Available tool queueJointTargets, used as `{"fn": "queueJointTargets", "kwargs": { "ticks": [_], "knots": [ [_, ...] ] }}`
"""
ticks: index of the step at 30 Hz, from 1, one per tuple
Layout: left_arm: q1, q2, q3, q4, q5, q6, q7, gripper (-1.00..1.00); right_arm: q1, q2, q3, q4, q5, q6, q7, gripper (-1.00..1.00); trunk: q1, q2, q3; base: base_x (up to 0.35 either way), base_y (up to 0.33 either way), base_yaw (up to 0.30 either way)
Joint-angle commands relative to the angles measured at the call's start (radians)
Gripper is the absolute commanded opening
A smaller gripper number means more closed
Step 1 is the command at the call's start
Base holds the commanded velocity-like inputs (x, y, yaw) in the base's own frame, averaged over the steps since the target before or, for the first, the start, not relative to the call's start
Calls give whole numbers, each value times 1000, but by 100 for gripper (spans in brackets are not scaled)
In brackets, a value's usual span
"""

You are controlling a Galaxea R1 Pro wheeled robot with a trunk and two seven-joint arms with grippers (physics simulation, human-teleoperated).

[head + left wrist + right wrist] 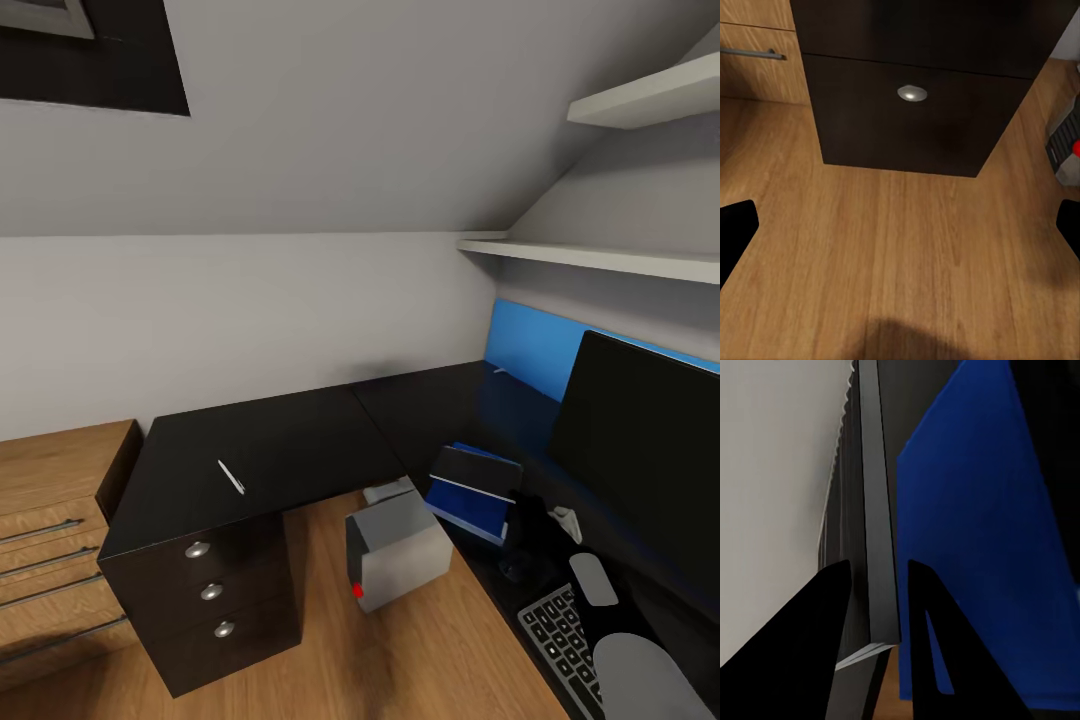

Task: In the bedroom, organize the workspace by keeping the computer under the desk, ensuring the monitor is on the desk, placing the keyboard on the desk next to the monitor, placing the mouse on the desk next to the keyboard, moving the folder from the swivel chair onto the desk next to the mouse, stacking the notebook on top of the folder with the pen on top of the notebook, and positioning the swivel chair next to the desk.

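Black fingers (832, 637) of the right gripper (874, 611) pinch the thin dark grey notebook (874, 510) by its edge, just above the flat bright blue folder (470, 505) on the black L-shaped desk (280, 440). I'd lower it level and square before letting go. Its long axis runs from 4 toward 10 o'clock in the head view; the left gripper (900, 225) hangs wide open, empty.

The right arm (640, 670) has pale grey rounded shells, black joints and 2 black fingers (832, 622).
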Motion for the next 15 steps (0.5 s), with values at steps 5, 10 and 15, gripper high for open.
{"fn": "queueJointTargets", "kwargs": {
  "ticks": [5, 10, 15],
  "knots": [
    [0, -1, 3, -2, -4, 0, 3, 100, -1, 1, -5, 0, -6, 9, 2, -100, 0, -1, -1, 0, -1, 0],
    [0, -1, 3, -2, -4, 0, 3, 100, -1, 1, -5, 1, -6, 9, 2, -100, 0, -1, -1, 0, 0, 0],
    [0, -1, 3, -2, -4, 0, 3, 100, -1, 1, -5, 1, -6, 9, 2, -100, 0, -1, -1, 0, 0, 0]
  ]
}}
